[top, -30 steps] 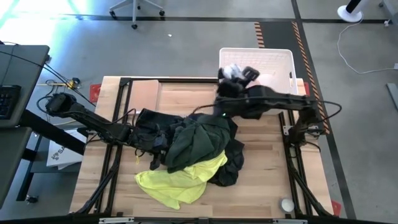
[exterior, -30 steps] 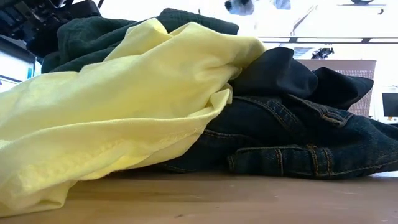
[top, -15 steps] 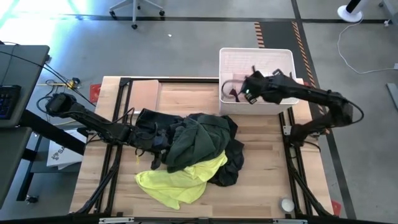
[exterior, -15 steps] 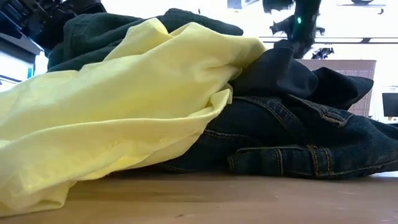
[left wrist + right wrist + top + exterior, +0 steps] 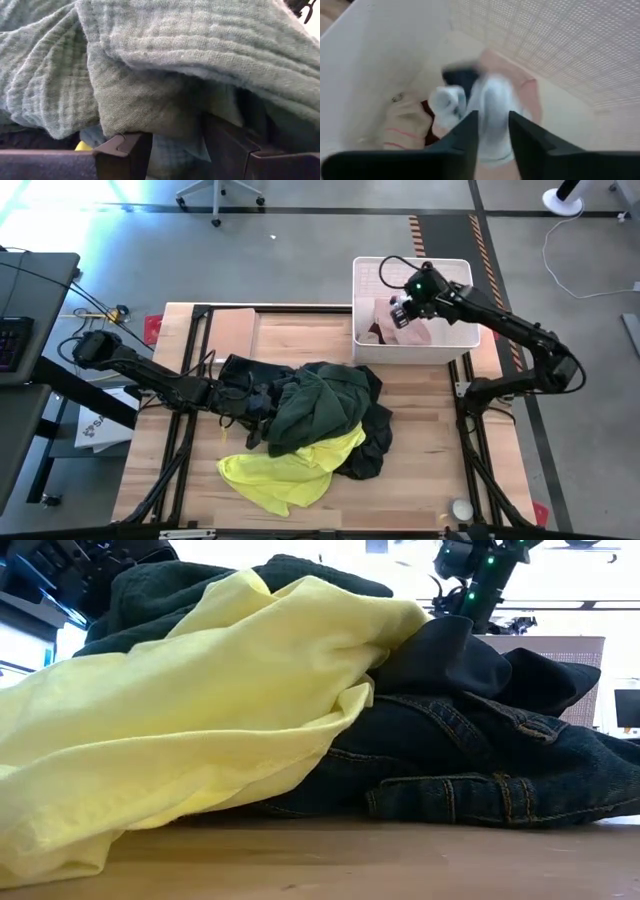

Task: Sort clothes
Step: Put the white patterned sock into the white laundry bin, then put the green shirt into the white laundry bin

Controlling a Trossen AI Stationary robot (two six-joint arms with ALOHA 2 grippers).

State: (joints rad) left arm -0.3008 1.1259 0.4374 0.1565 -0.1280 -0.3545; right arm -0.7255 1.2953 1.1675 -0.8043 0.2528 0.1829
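Observation:
The clothes lie heaped mid-table: a dark green garment (image 5: 320,405) on top, a neon yellow one (image 5: 285,470) at the near side, and black ones (image 5: 235,375) around them. In the low view the yellow garment (image 5: 200,710) lies against dark denim (image 5: 480,770). My left gripper (image 5: 258,408) is open and nosed into the heap's left side (image 5: 172,150). My right gripper (image 5: 400,313) hangs open over the white basket (image 5: 460,270). A blurred white and dark bundle (image 5: 485,100) shows just past its fingertips (image 5: 494,132). Below it, pale pink cloth (image 5: 520,85) and maroon cloth (image 5: 375,332) lie in the basket. My left gripper reaches almost level from the table's left under a fold of the dark green garment (image 5: 150,100). Cloth lies between its two spread fingers (image 5: 125,150) and drapes over them, and nothing is pinched. My right gripper points down into the basket. I cannot tell whether its fingers touch the bundle.
A small white-grey ball (image 5: 460,508) sits near the table's near right corner. The basket stands at the far right corner. Bare wood (image 5: 290,335) shows along the far side, left of the basket. The dark frame rails (image 5: 190,360) run along the table's left and right sides.
My right gripper has swung from the basket's left rim toward the table's right, coming in over the basket. It has turned downward on the way, carrying the white and dark bundle with it. The heap and my left gripper have stayed in place.

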